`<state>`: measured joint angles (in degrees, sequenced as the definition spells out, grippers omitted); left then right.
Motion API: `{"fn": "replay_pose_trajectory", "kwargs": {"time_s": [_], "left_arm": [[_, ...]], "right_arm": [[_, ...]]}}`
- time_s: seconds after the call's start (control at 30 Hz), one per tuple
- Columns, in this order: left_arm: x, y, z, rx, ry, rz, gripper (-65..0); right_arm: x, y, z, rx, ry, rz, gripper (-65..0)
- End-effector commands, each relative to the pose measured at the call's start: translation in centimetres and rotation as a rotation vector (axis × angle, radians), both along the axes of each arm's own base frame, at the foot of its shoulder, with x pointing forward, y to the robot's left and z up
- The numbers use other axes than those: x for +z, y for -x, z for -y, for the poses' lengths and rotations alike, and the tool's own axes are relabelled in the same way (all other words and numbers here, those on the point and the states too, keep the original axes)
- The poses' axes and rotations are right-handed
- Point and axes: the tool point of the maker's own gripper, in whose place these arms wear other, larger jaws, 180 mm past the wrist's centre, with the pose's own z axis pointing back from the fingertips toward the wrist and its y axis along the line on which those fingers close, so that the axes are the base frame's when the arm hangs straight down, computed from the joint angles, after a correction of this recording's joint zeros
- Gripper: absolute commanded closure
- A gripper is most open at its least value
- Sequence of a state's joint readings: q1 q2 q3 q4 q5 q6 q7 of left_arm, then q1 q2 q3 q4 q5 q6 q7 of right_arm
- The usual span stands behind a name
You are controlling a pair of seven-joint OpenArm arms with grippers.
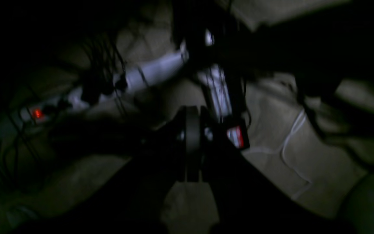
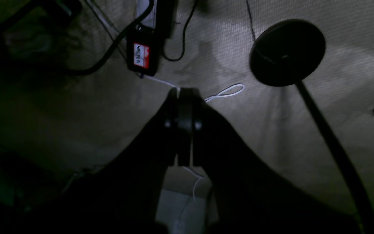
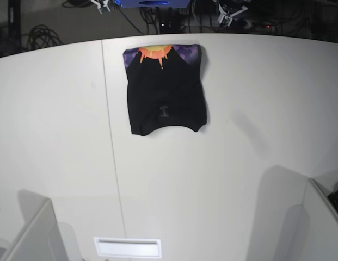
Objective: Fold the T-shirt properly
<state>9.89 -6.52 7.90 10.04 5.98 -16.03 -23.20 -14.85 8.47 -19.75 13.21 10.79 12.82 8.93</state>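
Left wrist view: left pincer (image 1: 192, 143) pressed together, empty, over a dim floor with cables; T-shirt absent.

Right wrist view: right pincer (image 2: 184, 126) pressed together, empty, above carpet and a round lamp base (image 2: 287, 52).

Base view: T-shirt (image 3: 165, 89) lies at 12 o'clock on the surface (image 3: 239, 163), a compact rectangle, print at its far edge. Folding appears complete.

Black left gripper (image 1: 193, 143): jaws pressing together, gripping nothing, pointing downward. Black right gripper (image 2: 184, 126): jaws likewise meeting, empty, also pointing downward.
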Motion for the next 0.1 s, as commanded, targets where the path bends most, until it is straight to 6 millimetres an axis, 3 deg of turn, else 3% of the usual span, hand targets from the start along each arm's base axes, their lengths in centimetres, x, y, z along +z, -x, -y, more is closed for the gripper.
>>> {"fn": "replay_pose_trajectory", "kwargs": {"time_s": [0.0,0.07], "left_arm": [[0.15,0.62,-0.16,-0.001,0.003,0.001,0.0],[0.16,0.57,-0.14,-0.002,0.003,0.002,0.0]], "right_arm": [[0.05,0.29,0.10,-0.006,0.001,-0.003,0.0],[0.01,0.27,-0.69,-0.008,-0.011,-0.004,0.0]]}}
